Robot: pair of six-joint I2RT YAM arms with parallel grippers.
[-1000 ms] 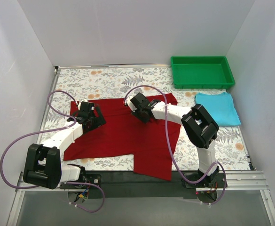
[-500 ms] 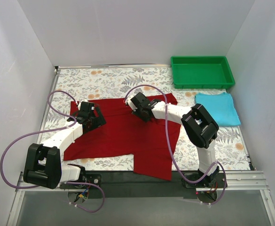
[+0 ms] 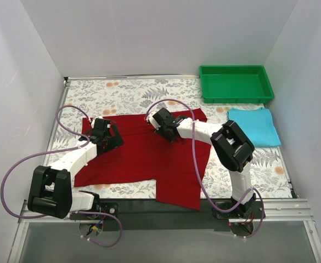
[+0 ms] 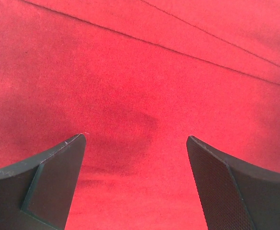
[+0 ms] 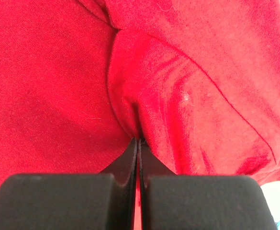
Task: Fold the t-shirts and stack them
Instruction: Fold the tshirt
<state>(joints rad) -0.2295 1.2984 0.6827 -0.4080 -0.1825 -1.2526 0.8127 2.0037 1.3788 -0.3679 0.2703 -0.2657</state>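
Red shirt [image 3: 149, 159] spread flat, right pincer [image 5: 139, 140] clamped on a pucker near its far edge, left pincer [image 4: 136, 138] wide over its left side, folded blue shirt [image 3: 253, 126] to its right

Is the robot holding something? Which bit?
The right gripper pinches a small fold of the red shirt near its far edge. The left gripper holds nothing.

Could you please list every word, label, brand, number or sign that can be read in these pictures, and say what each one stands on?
There is no readable text in any view.
dark red t-shirt: plain cloth, no print or tag showing.
light blue t-shirt: plain.
green tray: no marking visible.
tablecloth: leaf and flower pattern only, no lettering.
left arm and right arm: no legible label.
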